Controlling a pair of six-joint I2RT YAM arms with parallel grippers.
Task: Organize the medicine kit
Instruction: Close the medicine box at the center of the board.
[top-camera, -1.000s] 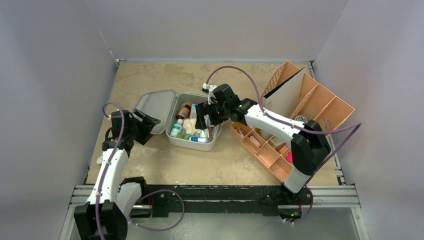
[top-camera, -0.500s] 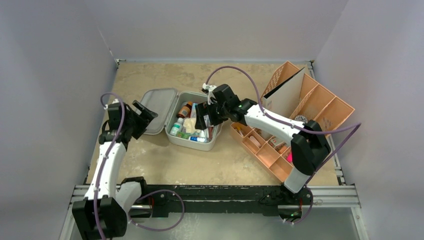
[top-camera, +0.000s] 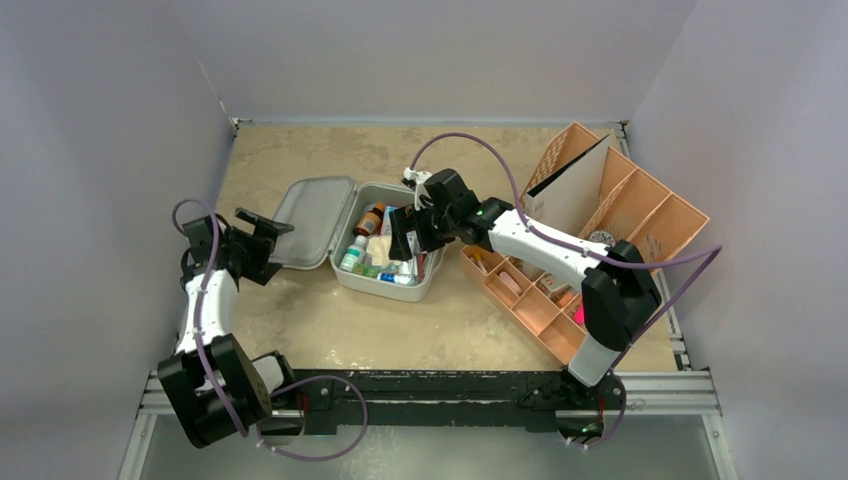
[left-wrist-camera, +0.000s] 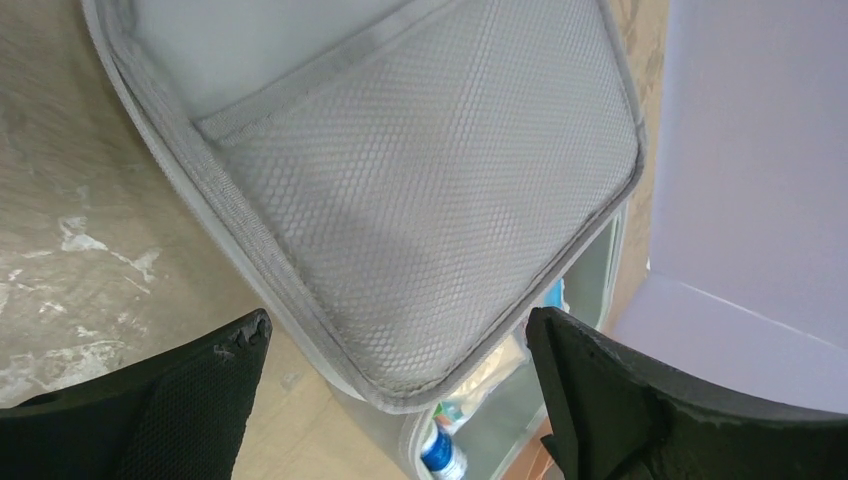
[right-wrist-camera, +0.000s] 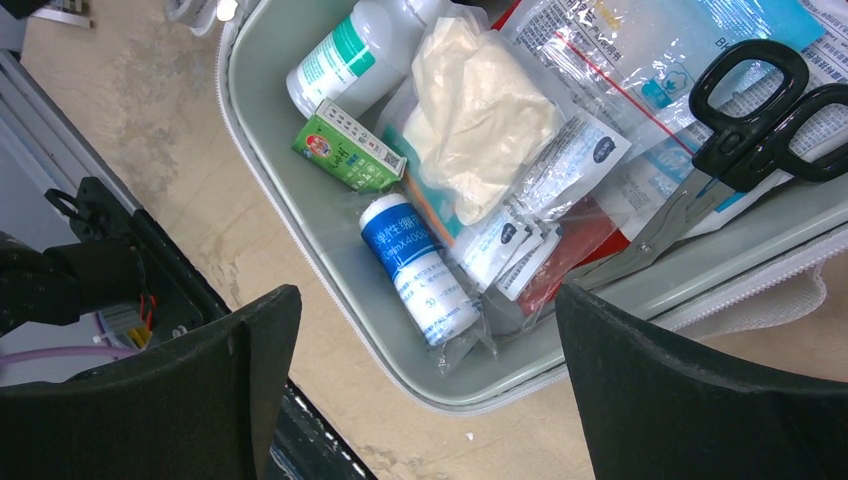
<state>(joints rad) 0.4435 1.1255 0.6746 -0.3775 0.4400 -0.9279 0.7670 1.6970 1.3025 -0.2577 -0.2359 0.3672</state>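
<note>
The medicine kit is lying open at mid-table, its mesh-lined lid resting flat to the left of a base holding bottles, sachets, a green box and scissors. Filling is seemingly well advanced, with closing probably remaining. The right gripper is hovering over the base, fingers spread and empty. A second earlier the lid was tilted up. Now the left gripper is standing back, fingers apart, holding nothing.

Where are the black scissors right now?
In the right wrist view, the scissors lie inside the open case at the upper right, on clear plastic packets.
</note>
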